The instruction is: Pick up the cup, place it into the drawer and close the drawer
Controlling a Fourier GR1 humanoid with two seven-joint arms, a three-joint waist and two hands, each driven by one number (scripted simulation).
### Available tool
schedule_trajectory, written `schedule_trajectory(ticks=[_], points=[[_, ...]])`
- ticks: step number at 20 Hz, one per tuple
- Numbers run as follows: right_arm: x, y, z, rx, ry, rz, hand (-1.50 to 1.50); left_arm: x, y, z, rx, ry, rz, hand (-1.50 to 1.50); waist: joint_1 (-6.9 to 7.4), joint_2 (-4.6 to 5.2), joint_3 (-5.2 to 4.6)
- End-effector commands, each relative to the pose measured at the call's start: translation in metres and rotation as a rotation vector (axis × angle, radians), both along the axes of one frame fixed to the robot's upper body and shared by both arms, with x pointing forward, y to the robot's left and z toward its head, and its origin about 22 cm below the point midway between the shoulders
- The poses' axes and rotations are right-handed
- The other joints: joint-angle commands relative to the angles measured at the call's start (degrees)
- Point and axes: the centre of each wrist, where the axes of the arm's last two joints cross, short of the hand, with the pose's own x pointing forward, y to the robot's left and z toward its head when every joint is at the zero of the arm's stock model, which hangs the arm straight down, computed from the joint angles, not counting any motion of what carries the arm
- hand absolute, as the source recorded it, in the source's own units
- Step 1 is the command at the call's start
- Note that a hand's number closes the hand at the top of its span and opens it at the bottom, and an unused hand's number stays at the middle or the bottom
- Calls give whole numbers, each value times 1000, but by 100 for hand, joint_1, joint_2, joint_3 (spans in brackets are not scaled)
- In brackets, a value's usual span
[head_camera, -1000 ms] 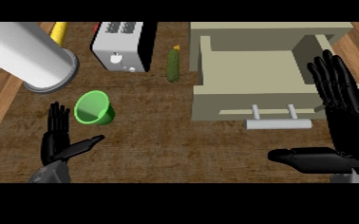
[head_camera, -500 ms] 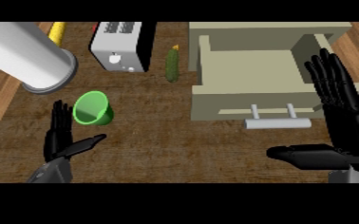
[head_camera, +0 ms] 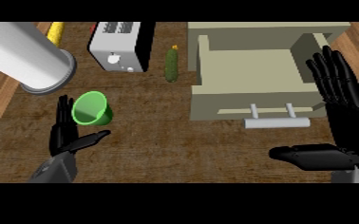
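A green cup (head_camera: 92, 109) stands upright on the wooden counter at the left. Just below it my left hand (head_camera: 65, 135) is open, fingers pointing up and the thumb out to the right, apart from the cup. The beige drawer (head_camera: 249, 78) is pulled open at the upper right, empty inside, with a pale bar handle (head_camera: 276, 122) on its front. My right hand (head_camera: 336, 104) is open at the right edge, fingers up beside the drawer's right wall, thumb stretched left below the handle.
A white toaster (head_camera: 119, 45) stands at the top, with a green cucumber (head_camera: 171, 64) lying between it and the drawer. A large grey cylinder (head_camera: 32, 59) stands upright at the upper left, next to a yellow object (head_camera: 55, 31).
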Motion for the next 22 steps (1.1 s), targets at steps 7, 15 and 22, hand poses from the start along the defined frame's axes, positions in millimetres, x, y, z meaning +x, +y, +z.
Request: schedule_trajectory(ticks=[7,15,22], points=[[3,8,-21,27,12,10,-150,11,-19,2,-129,-163,-107,150,-20,11,-3],[6,-10,-13,7,8,4,-150,28,-27,11,-253,-221,-200,150,-51,7,-2],[18,-10,-29,-12,23,-12,-150,8,-15,2,-240,-257,-222,150,72,3,7]])
